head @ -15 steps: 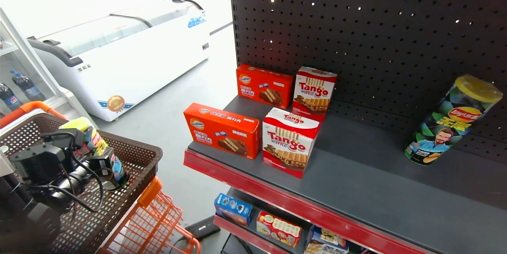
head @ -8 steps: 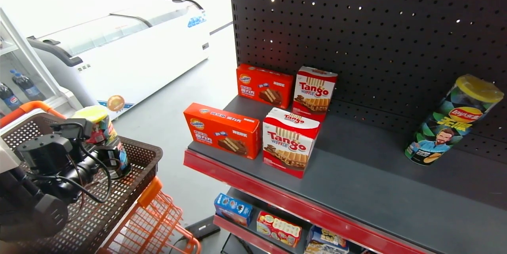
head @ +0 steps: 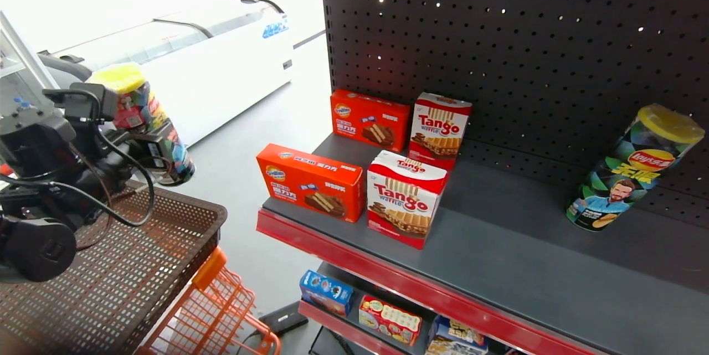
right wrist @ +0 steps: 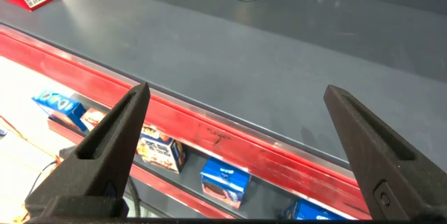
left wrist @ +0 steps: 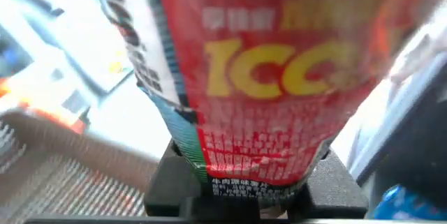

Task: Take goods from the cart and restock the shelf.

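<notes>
Your left tool (head: 157, 151) is clamped on the chip can (head: 135, 108); set it upright beside the shelved can (head: 631, 172)

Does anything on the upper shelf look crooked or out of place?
Only the chips can at the shelf's right looks odd: it stands alone, and in the head view appears tilted toward the pegboard. This may be just the camera angle. The four snack boxes stand tidy.

White glass-topped chest freezer (head: 183, 78) on pale grey floor (head: 249, 139), bright light beyond, black pegboard (head: 526, 39) alongside.
</notes>
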